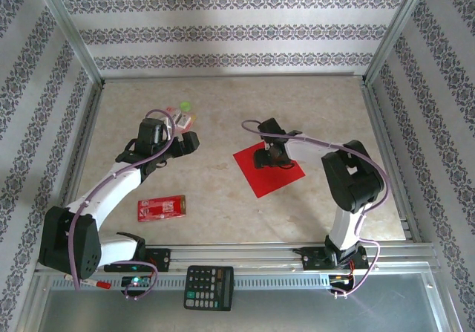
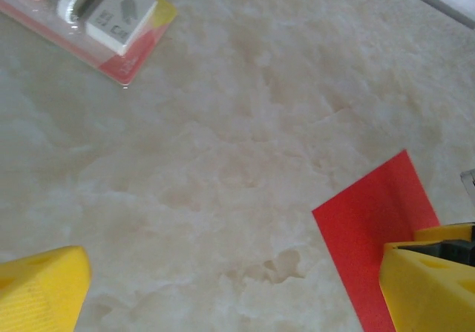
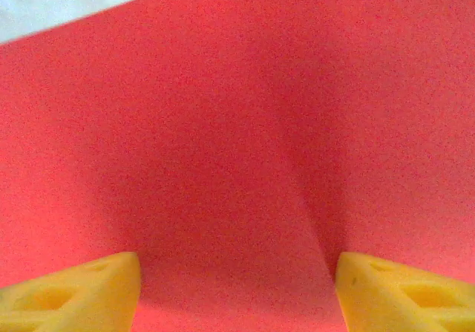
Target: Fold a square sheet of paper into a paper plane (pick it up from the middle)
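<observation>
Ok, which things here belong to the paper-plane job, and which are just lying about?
Part of the job:
- square sheet of paper, flat on the table
- right gripper, jaws apart, down on the sheet's middle

Just lying about:
- red printed packet, near the left arm
- blister pack, at the far left
- calculator, on the front rail

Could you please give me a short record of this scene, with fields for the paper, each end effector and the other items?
Paper: plain red square paper sheet, lying on the beige marbled table, unfolded apart from a slight pucker
Right end effector: open, fingertips down on the sheet's middle
Left end effector: open, over bare table beside the sheet's corner
Other items: red printed rectangular packet; black calculator; pink-and-yellow blister pack
</observation>
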